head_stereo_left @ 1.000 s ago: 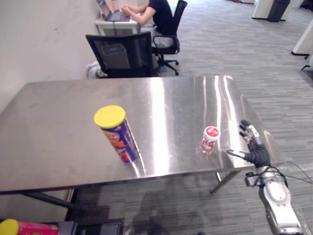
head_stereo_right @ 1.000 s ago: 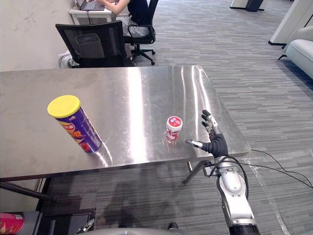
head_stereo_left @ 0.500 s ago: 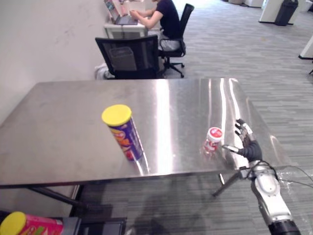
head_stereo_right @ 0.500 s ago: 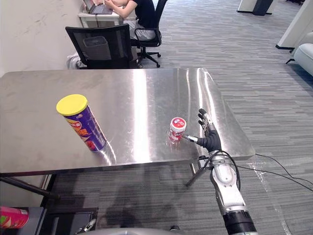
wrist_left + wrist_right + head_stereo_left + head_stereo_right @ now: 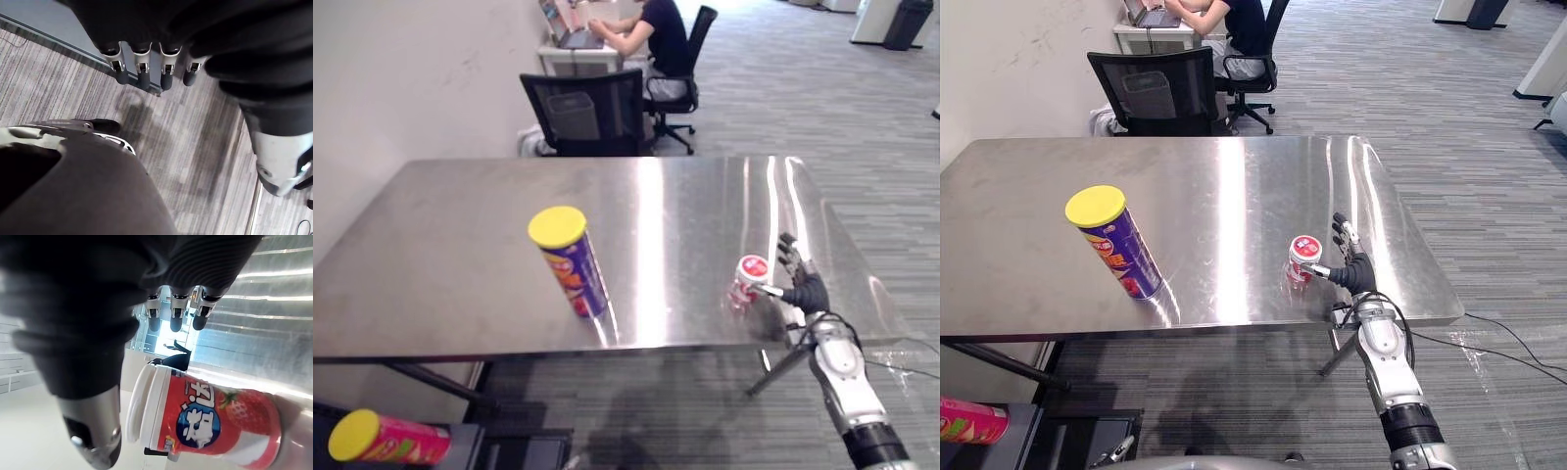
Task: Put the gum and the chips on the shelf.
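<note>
Steel table (image 5: 460, 245) carries the gum tub (image 5: 749, 282) near its front right edge, with the chips can (image 5: 570, 262) standing well to its left. Right hand (image 5: 806, 291) is spread, thumb beside the tub, not gripping. The left hand (image 5: 141, 76) is straight-fingered over the floor. Risk: a thumb nudge could topple the light tub before the fingers close.

The chips can (image 5: 1116, 245) stands on the table (image 5: 1234, 176) near its front edge, the gum tub (image 5: 1303, 258) well apart at its 3 o'clock, the right hand (image 5: 1355, 277) just beside the tub, again at 3 o'clock. A chair (image 5: 1151, 90) stands behind the table at 12 o'clock.
</note>
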{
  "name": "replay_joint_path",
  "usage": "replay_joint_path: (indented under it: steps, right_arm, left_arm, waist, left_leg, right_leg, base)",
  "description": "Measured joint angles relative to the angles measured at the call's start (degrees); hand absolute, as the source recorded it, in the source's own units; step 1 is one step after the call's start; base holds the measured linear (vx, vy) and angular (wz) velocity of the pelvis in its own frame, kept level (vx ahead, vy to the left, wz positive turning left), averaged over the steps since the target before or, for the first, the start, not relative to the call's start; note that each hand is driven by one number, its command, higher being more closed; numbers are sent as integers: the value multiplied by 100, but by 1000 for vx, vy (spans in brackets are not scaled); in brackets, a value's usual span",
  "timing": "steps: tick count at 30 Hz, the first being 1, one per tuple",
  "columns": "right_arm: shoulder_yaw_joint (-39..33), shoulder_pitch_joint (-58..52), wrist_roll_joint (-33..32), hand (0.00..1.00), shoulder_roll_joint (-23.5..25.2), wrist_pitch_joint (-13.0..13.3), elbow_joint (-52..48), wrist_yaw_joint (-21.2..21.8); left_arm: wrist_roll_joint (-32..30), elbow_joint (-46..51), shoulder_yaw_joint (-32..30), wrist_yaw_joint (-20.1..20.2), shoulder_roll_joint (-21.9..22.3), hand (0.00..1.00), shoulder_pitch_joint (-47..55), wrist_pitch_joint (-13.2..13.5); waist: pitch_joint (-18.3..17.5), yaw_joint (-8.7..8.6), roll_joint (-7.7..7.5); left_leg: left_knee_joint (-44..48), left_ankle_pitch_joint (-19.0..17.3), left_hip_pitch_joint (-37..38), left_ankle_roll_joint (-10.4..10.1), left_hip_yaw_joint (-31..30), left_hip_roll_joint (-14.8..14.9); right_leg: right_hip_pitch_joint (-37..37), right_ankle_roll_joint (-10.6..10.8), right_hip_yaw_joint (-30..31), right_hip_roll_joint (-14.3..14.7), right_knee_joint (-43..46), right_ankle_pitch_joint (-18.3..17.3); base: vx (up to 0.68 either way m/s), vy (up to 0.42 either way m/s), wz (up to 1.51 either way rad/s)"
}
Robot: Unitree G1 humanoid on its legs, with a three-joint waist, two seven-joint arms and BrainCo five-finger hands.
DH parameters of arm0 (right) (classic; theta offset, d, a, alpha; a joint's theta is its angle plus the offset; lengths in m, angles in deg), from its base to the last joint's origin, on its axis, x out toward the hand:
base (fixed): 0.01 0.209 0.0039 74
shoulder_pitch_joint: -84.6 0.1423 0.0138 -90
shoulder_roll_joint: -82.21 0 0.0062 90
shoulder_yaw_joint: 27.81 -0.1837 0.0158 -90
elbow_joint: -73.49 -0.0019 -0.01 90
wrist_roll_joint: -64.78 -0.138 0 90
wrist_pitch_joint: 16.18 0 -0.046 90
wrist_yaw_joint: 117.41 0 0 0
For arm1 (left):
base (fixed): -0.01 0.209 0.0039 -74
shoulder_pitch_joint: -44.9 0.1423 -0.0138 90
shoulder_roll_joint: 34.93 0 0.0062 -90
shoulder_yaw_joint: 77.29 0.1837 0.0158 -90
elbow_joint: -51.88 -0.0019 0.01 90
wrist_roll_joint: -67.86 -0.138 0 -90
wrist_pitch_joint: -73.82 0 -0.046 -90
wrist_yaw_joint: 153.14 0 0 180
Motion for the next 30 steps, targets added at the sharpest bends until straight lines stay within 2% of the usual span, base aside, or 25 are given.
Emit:
replay_joint_path:
  steps: [9, 10, 15, 21, 30]
  right_arm:
    - [276, 92, 1, 0, 128, -30, -2, 232]
    - [304, 92, 1, 100, 128, -33, -2, 223]
    - [420, 91, 5, 100, 245, -46, 25, 176]
    - [448, 118, -3, 100, 476, -180, 267, -3]
    - [411, 341, -3, 100, 622, -75, 646, -225]
  left_arm:
    - [0, 107, -5, 2, 12, 0, 33, -31]
    - [0, 107, -5, 2, 14, 0, 34, -30]
    - [-10, 108, -2, -13, 59, 0, 44, -25]
    - [-10, 118, 3, -20, 66, 0, 41, -27]
    - [-11, 122, 7, -20, 62, 0, 41, -30]
  waist:
    - [7, 18, 11]
    - [8, 17, 12]
    - [31, 7, 44]
    - [56, 16, 53]
    - [59, 20, 46]
  left_leg:
    - [0, 0, 0, -1, -9, -2]
    - [0, 0, 0, -1, -9, -3]
    - [-1, 0, 11, -1, -9, -1]
    - [-2, -1, 80, -2, -19, -2]
    - [-4, 9, 84, 8, -30, -28]
  right_leg:
    - [6, 0, -13, -5, 0, 0]
    - [7, 0, -13, -5, 0, 0]
    - [14, 0, -14, -4, 1, -1]
    - [86, 2, -51, -7, -1, -2]
    - [96, 2, -75, -37, 4, -4]
  base:
    - [0, 0, 0]
    - [0, 0, 0]
    - [0, 0, 0]
    - [0, 0, 0]
    - [0, 0, 0]
